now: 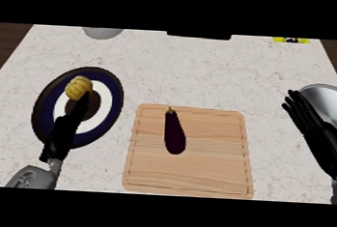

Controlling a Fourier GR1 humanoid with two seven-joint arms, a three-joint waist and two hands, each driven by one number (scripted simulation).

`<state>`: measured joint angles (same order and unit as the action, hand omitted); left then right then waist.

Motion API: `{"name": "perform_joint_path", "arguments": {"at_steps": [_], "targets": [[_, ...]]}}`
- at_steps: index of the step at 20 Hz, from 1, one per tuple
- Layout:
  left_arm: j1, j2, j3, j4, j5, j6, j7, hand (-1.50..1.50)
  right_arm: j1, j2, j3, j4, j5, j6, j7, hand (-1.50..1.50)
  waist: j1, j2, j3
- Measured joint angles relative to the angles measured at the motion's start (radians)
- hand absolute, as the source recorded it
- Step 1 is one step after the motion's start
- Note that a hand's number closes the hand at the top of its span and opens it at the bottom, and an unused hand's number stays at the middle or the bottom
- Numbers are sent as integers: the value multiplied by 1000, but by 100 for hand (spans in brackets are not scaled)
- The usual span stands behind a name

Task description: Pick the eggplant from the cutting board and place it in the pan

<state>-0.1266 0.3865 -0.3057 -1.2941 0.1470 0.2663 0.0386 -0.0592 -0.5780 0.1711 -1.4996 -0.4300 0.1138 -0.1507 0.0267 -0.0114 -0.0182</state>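
A dark purple eggplant (174,132) lies lengthwise on the wooden cutting board (196,175), in the board's upper left part, stem pointing away from me. A silver pan (332,97) shows partly at the right edge. My right hand (317,130) is open, its straight fingers pointing up in front of the pan's left rim, well to the right of the board. At the lower left my left hand (62,136) is open too, stretched over a round plate. Neither hand touches the eggplant.
The dark plate (110,88) with blue and white rings sits left of the board and carries a yellow ridged food item (79,87). At the counter's far edge are a grey bowl (102,32), a black object (198,35) and something yellow (289,39).
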Motion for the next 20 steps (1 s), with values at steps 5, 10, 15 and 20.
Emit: {"name": "perform_joint_path", "arguments": {"at_steps": [5,10,15,20], "targets": [[-42,-63,-19,-45,61,-67,4,0,-197,37,181,-41,187,-5,71,150,57,15,8],[-76,-142,-58,-78,127,-128,30,0,-421,-1,317,-50,483,-24,99,-150,113,15,3],[-75,-165,-47,-108,192,-169,60,0,-591,184,444,103,690,-121,55,-150,93,25,13],[-66,-174,-42,-124,210,-172,80,0,-765,260,599,241,835,12,174,-150,69,17,13]]}}
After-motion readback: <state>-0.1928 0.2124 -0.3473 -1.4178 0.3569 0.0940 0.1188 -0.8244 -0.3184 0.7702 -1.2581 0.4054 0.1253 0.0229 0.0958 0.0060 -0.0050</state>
